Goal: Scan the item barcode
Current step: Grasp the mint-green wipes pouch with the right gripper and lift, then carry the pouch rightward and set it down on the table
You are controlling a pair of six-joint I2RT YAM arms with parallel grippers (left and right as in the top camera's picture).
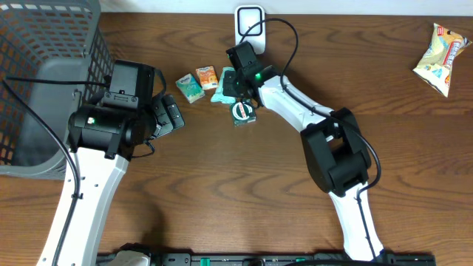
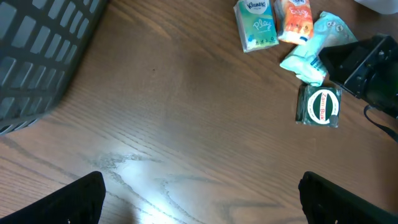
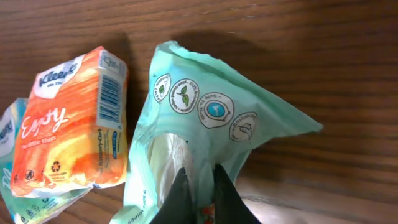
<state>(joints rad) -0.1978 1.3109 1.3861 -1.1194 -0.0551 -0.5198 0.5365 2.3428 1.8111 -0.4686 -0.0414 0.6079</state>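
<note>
Right gripper (image 3: 199,178) pinched shut on mint-green packet (image 3: 214,121) near far edge of table (image 1: 222,214), beside orange tissue pack (image 3: 71,127); left gripper (image 2: 202,199) spread wide, holding nothing

This looks like a mock shop checkout on a robot bench. A grey shopping basket (image 1: 44,44) fills the wooden table's (image 1: 222,214) far left corner. Kleenex tissue packs (image 2: 256,25) and a mint-green packet (image 3: 211,124) lie near its far edge, and a snack bag (image 1: 441,50) sits at the far right corner.
</note>
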